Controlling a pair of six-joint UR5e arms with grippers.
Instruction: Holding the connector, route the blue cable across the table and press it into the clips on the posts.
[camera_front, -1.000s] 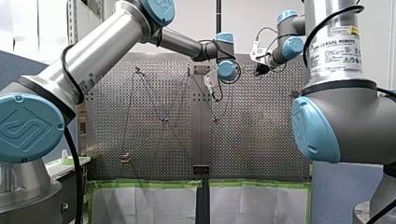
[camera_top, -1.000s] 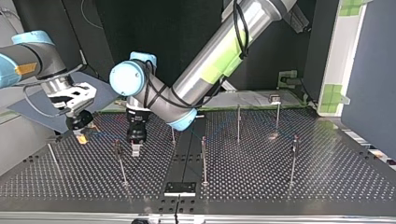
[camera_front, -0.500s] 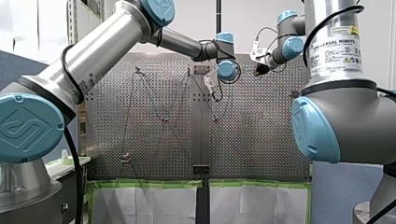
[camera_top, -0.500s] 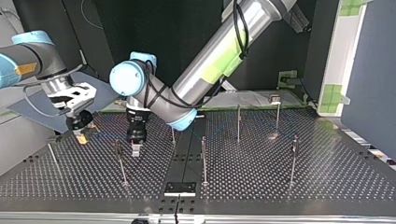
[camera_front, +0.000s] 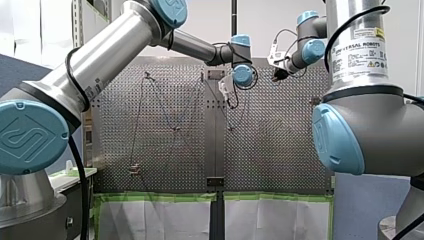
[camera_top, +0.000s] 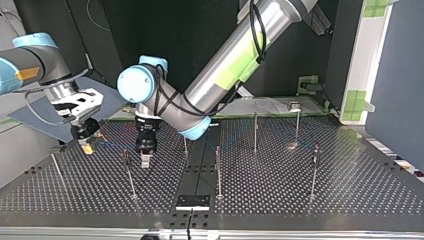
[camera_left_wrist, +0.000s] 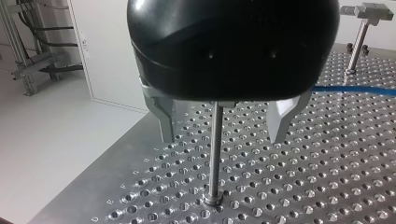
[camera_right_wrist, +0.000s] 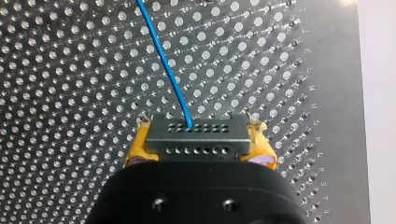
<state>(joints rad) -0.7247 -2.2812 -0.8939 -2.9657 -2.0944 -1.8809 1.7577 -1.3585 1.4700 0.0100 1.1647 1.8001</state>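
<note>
Right wrist view: the connector (camera_right_wrist: 196, 135), a grey block with two rows of small holes, is gripped across its ends by the right gripper (camera_right_wrist: 200, 141), with one of the yellow pads (camera_right_wrist: 139, 145) pressed against each end. The blue cable (camera_right_wrist: 164, 60) leaves the connector's upper row of holes and runs away from the gripper in a gentle curve, above the perforated table (camera_right_wrist: 70, 93).

At the top view's left, the right gripper (camera_top: 88, 146) is held low over the table (camera_top: 300, 192) near its far edge. From it a faint stretch of the blue cable (camera_top: 113, 144) is seen leading toward the left gripper (camera_top: 145, 160), which points straight down close to the table surface.

In the left wrist view the metal fingers (camera_left_wrist: 164, 122) of the left gripper (camera_left_wrist: 223, 135) are spread wide and nothing is held. A thin upright post (camera_left_wrist: 215, 149) is seen between them, seated in a table hole; its top is hidden behind the gripper body, and contact with either finger cannot be told. The blue cable (camera_left_wrist: 357, 90) is seen beside the gripper, stretched above the table. Beyond it a second post (camera_left_wrist: 358, 44) stands, topped by a clip (camera_left_wrist: 370, 10).

In the top view the left gripper is placed just beside a post (camera_top: 129, 175). Further posts (camera_top: 218, 172) are spread across the table toward that view's right, well apart from both grippers.
</note>
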